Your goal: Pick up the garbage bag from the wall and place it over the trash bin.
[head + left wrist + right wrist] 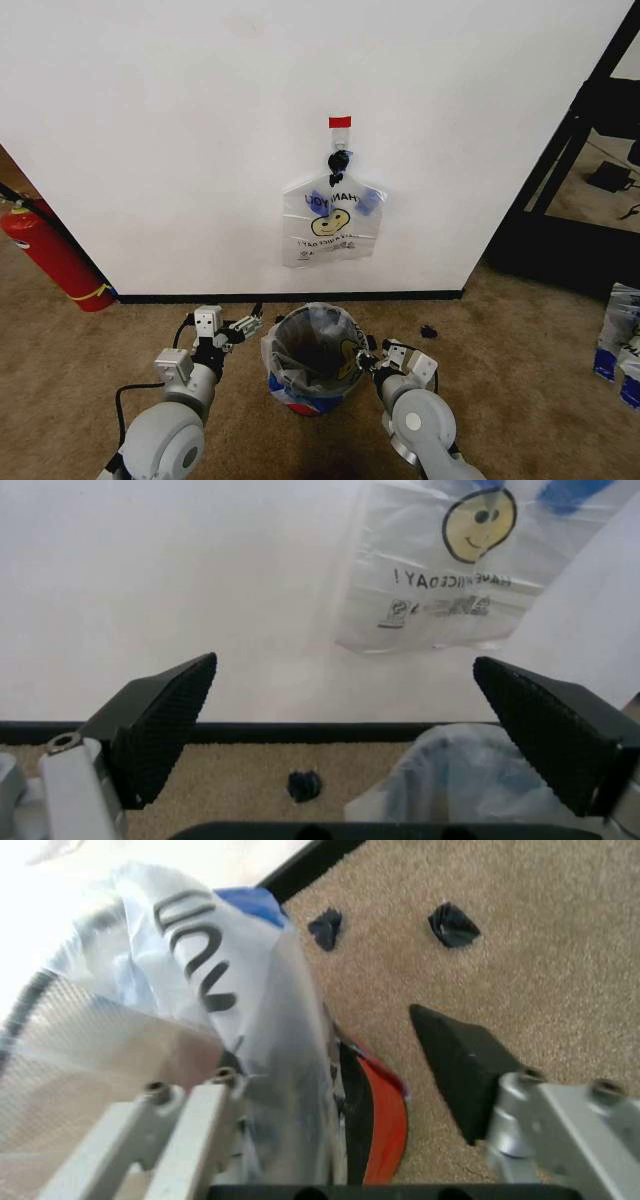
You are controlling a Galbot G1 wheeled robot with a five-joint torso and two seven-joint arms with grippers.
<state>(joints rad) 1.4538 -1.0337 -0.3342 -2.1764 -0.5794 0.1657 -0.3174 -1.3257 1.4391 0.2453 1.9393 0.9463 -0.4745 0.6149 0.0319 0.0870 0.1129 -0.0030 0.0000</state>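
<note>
Flanking the bin low over the carpet, two grippers are at work. The left gripper point(250, 322) sits just left of the rim with its jaws spread wide and nothing between them. The right gripper point(369, 351) is at the bin's right edge, jaws parted; from its wrist view the plastic-covered side of the bin lies between its fingers, not clamped.

Between them stands the one trash bin point(300, 398), black with a red base, close to the wall point(150, 130). The garbage bag point(274, 362) is draped over its mouth, with the smiley showing inside and the plastic folded down the outside.

I'd judge the placing step nearly finished: the bag is on and both grippers are loose. What seems left is to back each arm off without dragging the thin film off the rim.

Counting up: two bags, the second being a twin bag point(333, 225) with mirrored lettering, hanging farther off from one black hook point(339, 160) under one red tape strip point(340, 122). There is one fire extinguisher point(50, 255) at far left and two dark scraps point(453, 924) on the carpet to the right.
</note>
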